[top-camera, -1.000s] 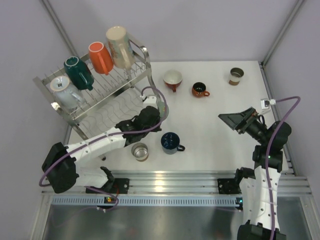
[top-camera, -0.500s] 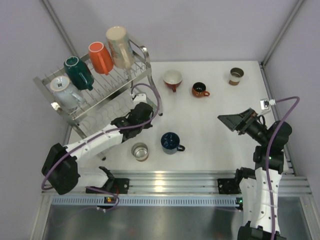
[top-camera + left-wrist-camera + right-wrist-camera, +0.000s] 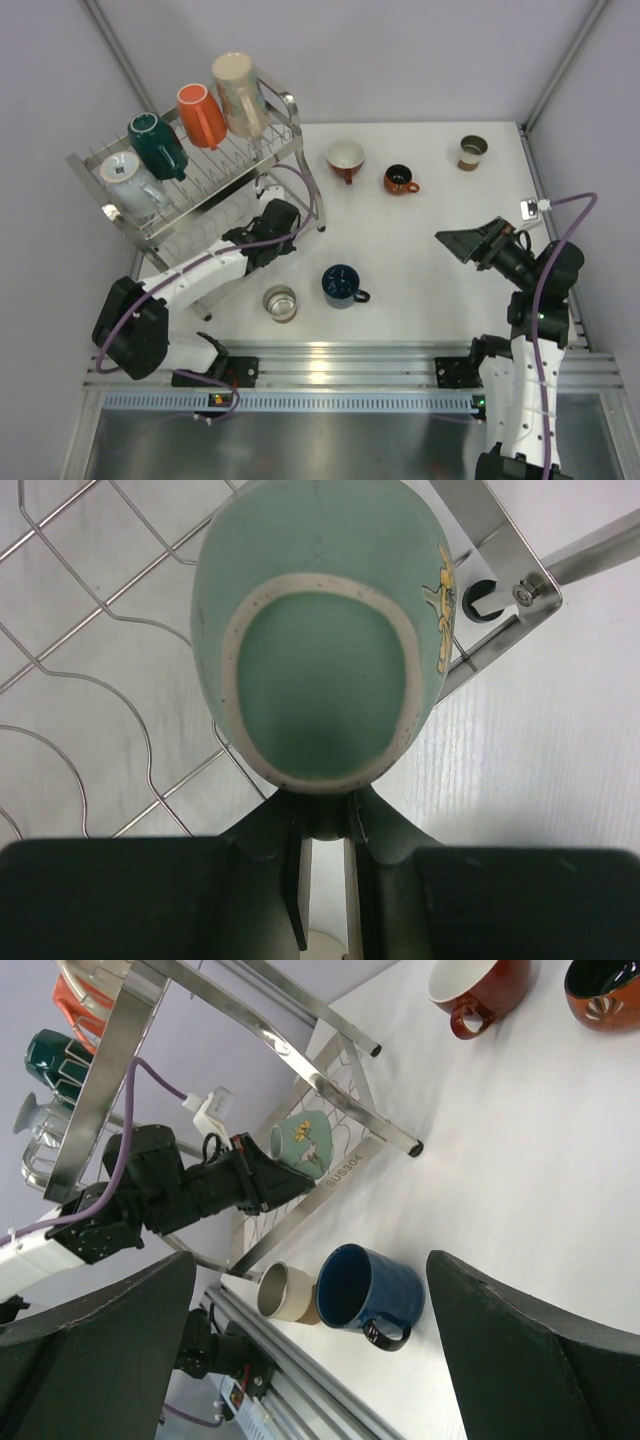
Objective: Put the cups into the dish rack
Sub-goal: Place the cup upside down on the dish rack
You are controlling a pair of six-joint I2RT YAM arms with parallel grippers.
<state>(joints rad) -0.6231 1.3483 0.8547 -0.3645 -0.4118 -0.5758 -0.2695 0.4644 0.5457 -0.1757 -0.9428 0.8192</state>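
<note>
Tight under the dish rack, roomy on the right
Upper tier roofs the lower shelf; navy cup and small pale cup sit out front, open counter beyond.

"SUS304" stamped on dish rack lower frame bar; dark label on pale cup is unreadable.

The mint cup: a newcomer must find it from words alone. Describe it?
Find the two-tier wire dish rack at the table's far left. Over its lower tier, the left claw pinches the mint cup by its handle. It alone is pale green, with a yellow motif.
</note>
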